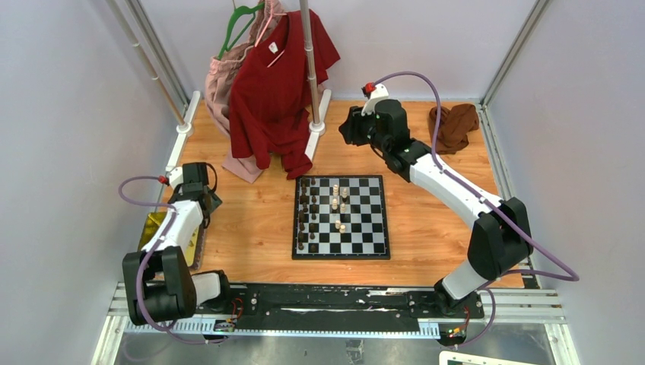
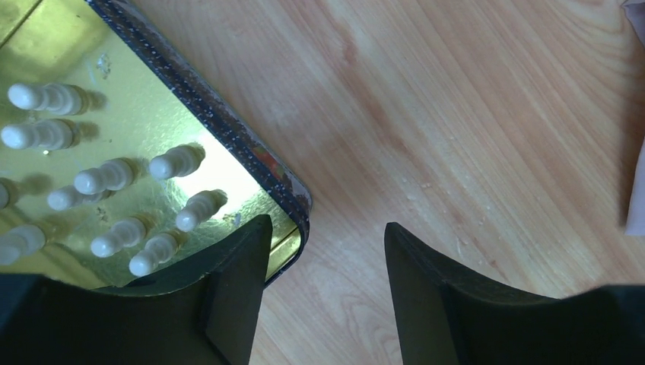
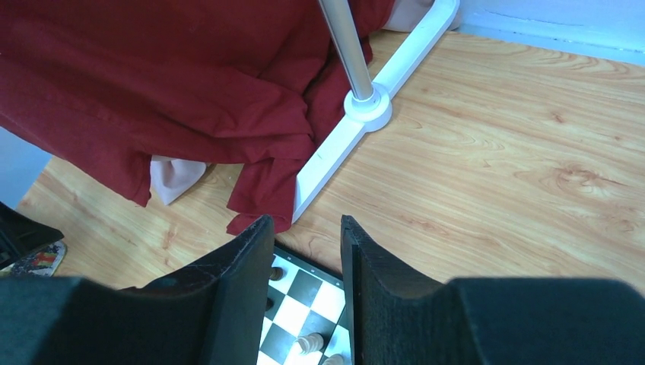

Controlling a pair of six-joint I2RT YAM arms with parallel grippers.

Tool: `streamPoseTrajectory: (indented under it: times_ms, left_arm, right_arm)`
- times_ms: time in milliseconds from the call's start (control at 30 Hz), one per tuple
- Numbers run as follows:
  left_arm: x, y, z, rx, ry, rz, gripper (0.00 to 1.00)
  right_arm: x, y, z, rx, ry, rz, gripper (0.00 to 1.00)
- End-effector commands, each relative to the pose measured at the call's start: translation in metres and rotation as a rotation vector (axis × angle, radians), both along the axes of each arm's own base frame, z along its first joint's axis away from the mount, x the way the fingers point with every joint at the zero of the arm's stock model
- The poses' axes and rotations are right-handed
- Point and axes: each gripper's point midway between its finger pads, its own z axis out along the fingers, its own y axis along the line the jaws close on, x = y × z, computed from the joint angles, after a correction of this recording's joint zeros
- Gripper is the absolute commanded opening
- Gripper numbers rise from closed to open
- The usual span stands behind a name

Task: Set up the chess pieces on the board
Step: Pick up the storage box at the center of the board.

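While spread and pinching nothing over the bench [image 2: 456, 114]: left tool [image 2: 325, 224], gold tin [image 2: 258, 163] at 9 o'clock with cream chess pieces [image 2: 114, 175] inside. Right tool [image 3: 306, 220] likewise spread and empty, above the board [image 3: 300, 293] at its 12 o'clock edge; dark pieces [image 1: 304, 213] apparently lining its 9 o'clock side.

Light wooden desk [image 1: 251, 228], seen from above. The board [image 1: 369, 237] lies at centre, square to the near edge. A gold tin [image 2: 144, 84] sits at the left edge, well apart from the board. On the far side stands the white foot [image 1: 320, 114] of a clothes rack, with the hems of a red shirt [image 1: 274, 91] and a pink garment [image 1: 242, 163] resting on the wood beside it. A crumpled brown cloth [image 1: 454, 125] occupies the far right corner.
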Motion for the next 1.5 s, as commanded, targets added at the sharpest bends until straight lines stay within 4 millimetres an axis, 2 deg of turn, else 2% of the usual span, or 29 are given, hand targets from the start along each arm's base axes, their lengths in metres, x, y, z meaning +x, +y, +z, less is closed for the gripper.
streamPoseTrajectory:
  times_ms: [0,233,333,533,800,1167,1467]
  left_arm:
    - [0.008,0.002,-0.006,-0.023,-0.016,0.010,0.61]
    - [0.010,-0.001,-0.022,-0.062,0.007,0.010,0.50]
    - [0.011,-0.002,-0.024,-0.067,0.013,0.008,0.42]
    - [0.009,-0.001,-0.024,-0.065,0.026,0.007,0.32]
    - [0.008,-0.002,-0.022,-0.068,0.050,-0.005,0.00]
    - [0.004,-0.001,-0.012,-0.053,0.058,-0.022,0.00]
    - [0.014,-0.003,0.022,-0.029,0.014,-0.086,0.00]
  right_arm:
    - [-0.002,-0.004,0.008,0.041,-0.016,-0.003,0.42]
    - [-0.002,-0.008,0.006,0.034,-0.016,-0.018,0.41]
    - [-0.002,-0.007,0.006,0.034,-0.013,-0.016,0.41]
    - [0.000,-0.004,0.004,0.037,-0.006,-0.011,0.41]
    - [0.000,-0.004,0.001,0.045,-0.001,-0.017,0.41]
    - [-0.001,-0.004,0.002,0.053,0.002,-0.016,0.41]
    - [-0.002,-0.010,0.002,0.040,0.004,-0.035,0.41]
